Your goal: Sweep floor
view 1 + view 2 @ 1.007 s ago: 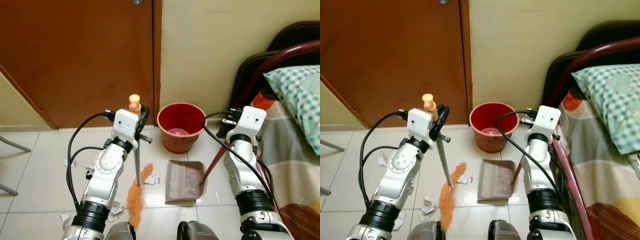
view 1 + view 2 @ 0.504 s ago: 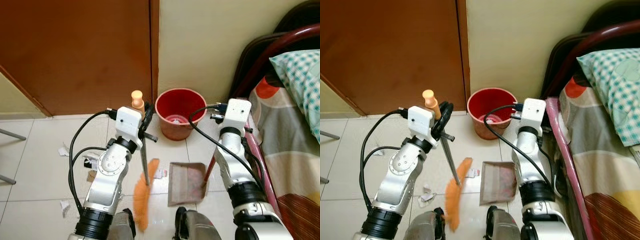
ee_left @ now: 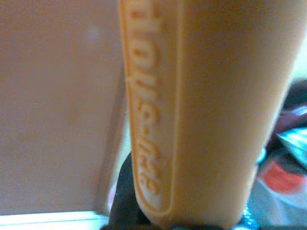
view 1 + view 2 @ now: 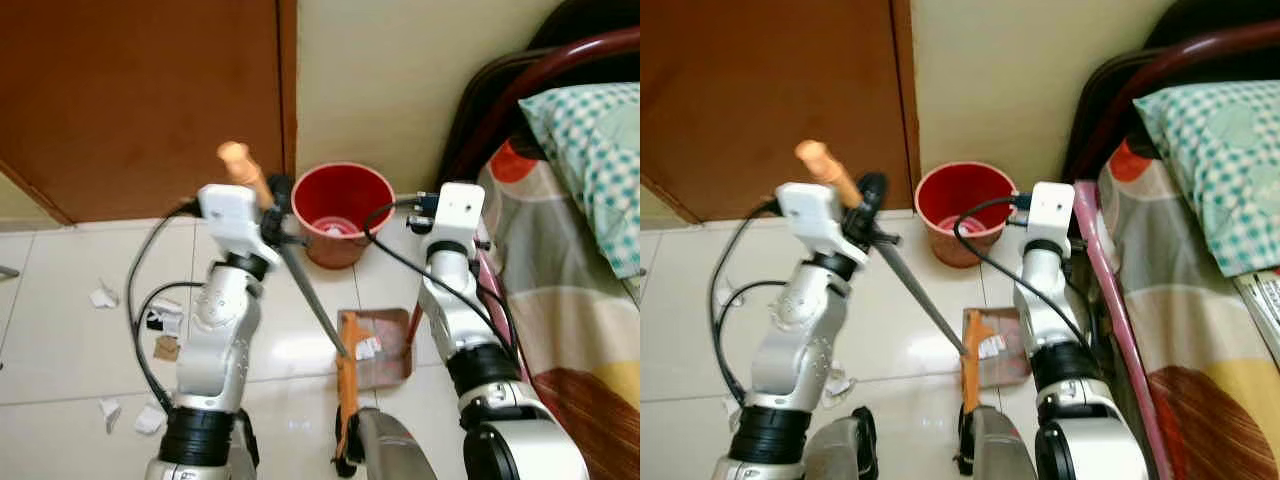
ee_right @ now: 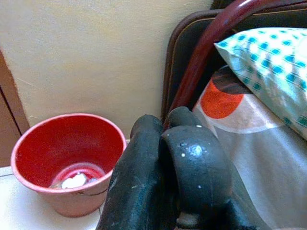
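My left gripper (image 4: pixel 272 200) is shut on the broom's orange handle (image 3: pixel 192 110), high above the floor by the bucket. The broom's grey shaft (image 4: pixel 310 290) slants down to the right. Its orange bristles (image 4: pixel 345 400) lie along the left edge of the brown dustpan (image 4: pixel 388 328). A white paper scrap (image 4: pixel 368 348) rests in the pan. My right gripper (image 5: pixel 165 158) is shut, its black fingers clamped on the dustpan's long red handle, beside the bed. The red bucket (image 4: pixel 340 210) stands against the wall behind the pan, with a pale scrap (image 5: pixel 74 181) in its bottom.
Several paper scraps (image 4: pixel 103 297) (image 4: pixel 160 320) lie on the white tiles to my left, some near my left arm. A brown door (image 4: pixel 130 100) is at the back left. The bed (image 4: pixel 560 310) with a checked pillow (image 4: pixel 590 130) and dark red rail (image 5: pixel 192 81) closes the right side.
The broom head has swept right across the tiles to the dustpan's left edge, and a scrap now lies in the pan. The handle top has tilted left. The camera has shifted too.
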Robot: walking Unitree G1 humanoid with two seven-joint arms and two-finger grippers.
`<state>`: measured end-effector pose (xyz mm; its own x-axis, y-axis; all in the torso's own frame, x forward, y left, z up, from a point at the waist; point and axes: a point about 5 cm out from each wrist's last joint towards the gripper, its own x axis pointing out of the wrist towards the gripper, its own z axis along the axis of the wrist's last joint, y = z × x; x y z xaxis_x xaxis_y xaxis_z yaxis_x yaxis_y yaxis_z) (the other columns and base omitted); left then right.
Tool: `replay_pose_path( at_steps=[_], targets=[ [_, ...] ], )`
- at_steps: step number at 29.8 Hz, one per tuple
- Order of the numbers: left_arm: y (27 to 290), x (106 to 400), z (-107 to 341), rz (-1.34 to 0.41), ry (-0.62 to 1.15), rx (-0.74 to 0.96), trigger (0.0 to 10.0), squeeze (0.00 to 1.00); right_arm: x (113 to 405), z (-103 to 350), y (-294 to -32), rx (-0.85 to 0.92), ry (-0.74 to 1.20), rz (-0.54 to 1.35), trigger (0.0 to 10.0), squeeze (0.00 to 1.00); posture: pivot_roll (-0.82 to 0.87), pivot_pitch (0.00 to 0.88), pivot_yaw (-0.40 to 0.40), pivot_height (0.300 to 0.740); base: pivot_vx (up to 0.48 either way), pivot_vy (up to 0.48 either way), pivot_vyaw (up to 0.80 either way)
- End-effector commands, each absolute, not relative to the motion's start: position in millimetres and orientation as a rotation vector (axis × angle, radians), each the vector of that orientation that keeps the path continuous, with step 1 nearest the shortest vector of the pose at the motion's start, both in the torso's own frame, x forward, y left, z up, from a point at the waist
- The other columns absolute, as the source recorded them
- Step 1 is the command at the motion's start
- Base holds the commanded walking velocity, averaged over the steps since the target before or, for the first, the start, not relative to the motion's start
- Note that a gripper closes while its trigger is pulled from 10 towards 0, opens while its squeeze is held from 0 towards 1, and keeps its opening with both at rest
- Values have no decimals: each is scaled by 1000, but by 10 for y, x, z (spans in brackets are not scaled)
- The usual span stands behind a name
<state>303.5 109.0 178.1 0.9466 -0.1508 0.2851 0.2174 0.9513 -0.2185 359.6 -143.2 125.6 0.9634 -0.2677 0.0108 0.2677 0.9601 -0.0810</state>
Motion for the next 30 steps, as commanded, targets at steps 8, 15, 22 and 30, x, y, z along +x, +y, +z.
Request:
replay_pose_path(
  at_steps=[8,15,22,30],
  targets=[
    [1762,3044,1913,8,-373,-70,10000,0,3658,1269,-1498,-15,16,-274,10000,0,55,160,-77,740,0,0,0],
    [1871,2990,1749,36,-331,-21,10000,0,3649,1208,-1611,14,30,-290,10000,0,57,135,-71,740,0,0,0],
    [1835,2922,1521,63,-275,11,10000,0,3738,1406,-1561,126,-35,-206,10000,0,61,122,-58,740,0,0,0],
    [1804,2813,1343,122,-232,160,10000,0,3814,1746,-1539,216,-126,-120,10000,0,56,129,-41,740,0,0,0]
  ],
)
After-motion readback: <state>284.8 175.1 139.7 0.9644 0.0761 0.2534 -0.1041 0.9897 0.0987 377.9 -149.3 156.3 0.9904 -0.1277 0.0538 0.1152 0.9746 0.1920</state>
